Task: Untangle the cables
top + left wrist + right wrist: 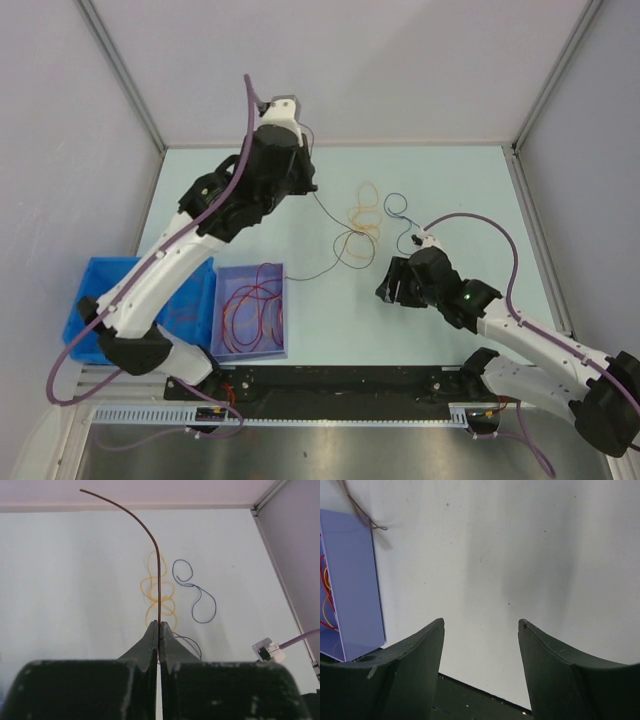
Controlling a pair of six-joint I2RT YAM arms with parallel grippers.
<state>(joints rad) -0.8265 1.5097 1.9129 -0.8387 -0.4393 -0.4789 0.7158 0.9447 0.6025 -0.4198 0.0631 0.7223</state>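
The red and orange cables (pixel 250 310) lie coiled inside the lavender bin (pixel 250 354). This bin stands on the table (pixel 450 330) at its near left, just beside the blue bin (pixel 95 280). In the right wrist view, red and yellow strands show against the inner wall of the lavender bin.

The left gripper (pixel 158 626) is raised above the far left part of the table. Its jaws are pressed together on the dark brown cable (pixel 150 535), with no gap showing between them. One part of this cable arcs upward past the fingertips. The other part runs down to the table and curves back toward the lavender bin, and its end lies just beside the bin's far right corner.

The yellow cable (pixel 362 220) lies as a stack of overlapping loops at mid-table. The dark brown cable crosses its near edge. The blue cable (pixel 397 205) lies just right of the yellow cable, in two loops; whether they touch cannot be told.

The right gripper (pixel 481 625) is low over bare table near the right centre. Its jaws are spread wide and hold nothing.
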